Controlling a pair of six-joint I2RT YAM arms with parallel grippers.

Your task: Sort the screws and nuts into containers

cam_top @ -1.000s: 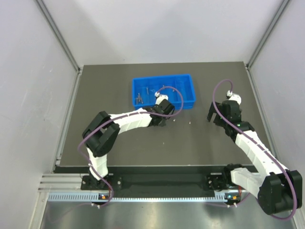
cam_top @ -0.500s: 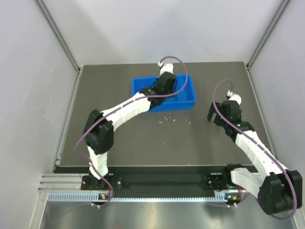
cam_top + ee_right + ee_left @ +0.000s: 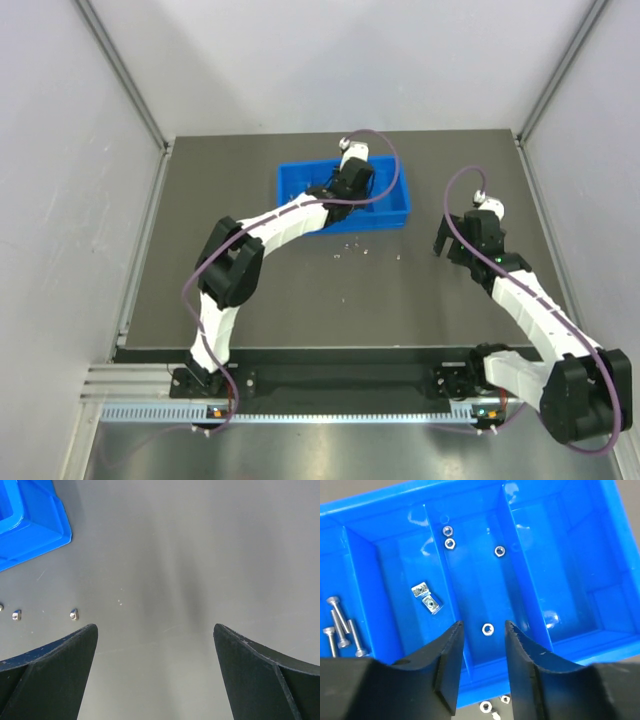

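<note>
We see the left arm (image 3: 280,215) stretched over the tray (image 3: 398,208); left gripper (image 3: 481,627) points down, jaws apart, empty, above nuts (image 3: 488,629) in a middle compartment; screws (image 3: 340,625) lie further left; right gripper (image 3: 155,627) hovers aside, jaws wide.

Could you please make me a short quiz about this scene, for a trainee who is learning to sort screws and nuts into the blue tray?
1. True or false: the right gripper holds a nut.
2. In the left wrist view, where do the screws lie? A: in the leftmost visible compartment of the blue tray; B: in the compartment below the left gripper; C: outside the tray.
3. What lies in the compartment below the left gripper?

Key: 1. False; its jaws are open and empty. 2. A. 3. Hex nuts.
</note>
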